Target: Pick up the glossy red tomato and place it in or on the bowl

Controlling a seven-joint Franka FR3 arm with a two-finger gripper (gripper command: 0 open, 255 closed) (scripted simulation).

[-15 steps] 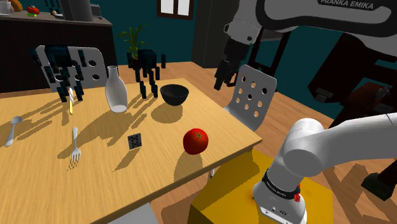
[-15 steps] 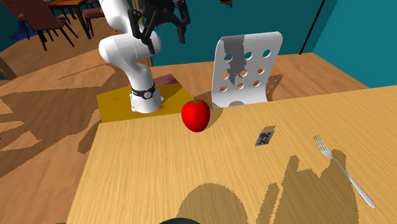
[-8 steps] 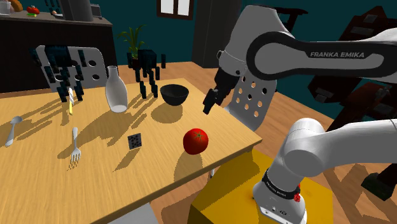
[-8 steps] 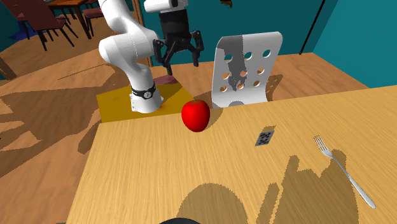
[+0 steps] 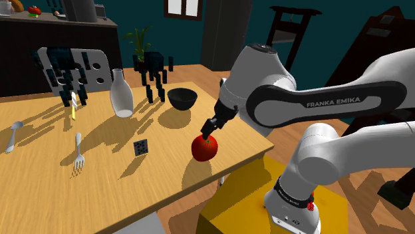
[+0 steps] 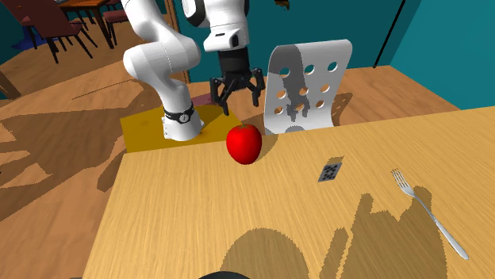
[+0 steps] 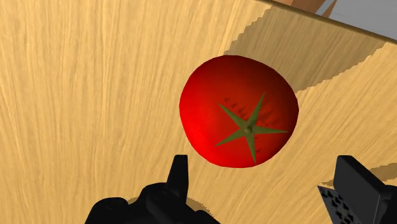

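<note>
Step in hand: approach for grasp. Gripper [image 7: 263,163] wide open, holding nothing. Red tomato [image 7: 238,119] on table [image 5: 100,176], just ahead of fingertips, untouched, nearer one finger than other. Next, I judge: centre, lower, close. Dark bowl [image 5: 181,98] well beyond fingers.

Open surface [image 5: 166,133] runs from the tomato [image 5: 205,147] to the black bowl [image 5: 181,98], with a perforated white chair [image 6: 295,119] close beside the tomato.

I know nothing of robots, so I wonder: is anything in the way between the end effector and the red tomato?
Nothing visible does: the open end effector hangs right above the tomato, not touching it.
</note>
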